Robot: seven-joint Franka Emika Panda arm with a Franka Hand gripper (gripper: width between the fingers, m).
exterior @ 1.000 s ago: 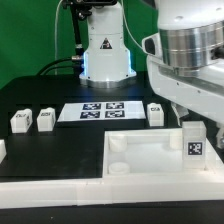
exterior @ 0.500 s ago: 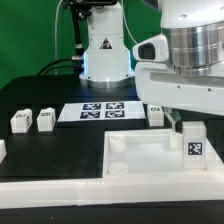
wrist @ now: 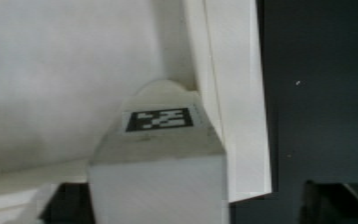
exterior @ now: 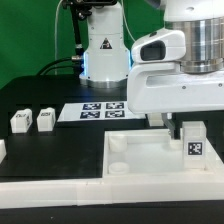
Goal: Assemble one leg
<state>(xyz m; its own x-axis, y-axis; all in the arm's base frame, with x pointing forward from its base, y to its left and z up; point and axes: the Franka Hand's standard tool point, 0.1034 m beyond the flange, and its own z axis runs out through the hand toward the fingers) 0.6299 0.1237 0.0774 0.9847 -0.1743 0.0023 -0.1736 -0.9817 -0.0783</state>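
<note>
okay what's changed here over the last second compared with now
The robot arm's bulky white wrist housing has swung toward the exterior view's left and lower, now hiding the small white post that stood behind the tray. The white tagged leg post on the large white tray, two small white posts and marker board stayed put.

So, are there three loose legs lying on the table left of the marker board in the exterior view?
No, only two legs sit there, left of the marker board.

On the tabletop, the tray sits at 5 o'clock, with one leg standing upright at its 3 o'clock edge. The marker board lies behind the tray at 12 o'clock. Two small blocks rest side by side at 9 o'clock.
</note>
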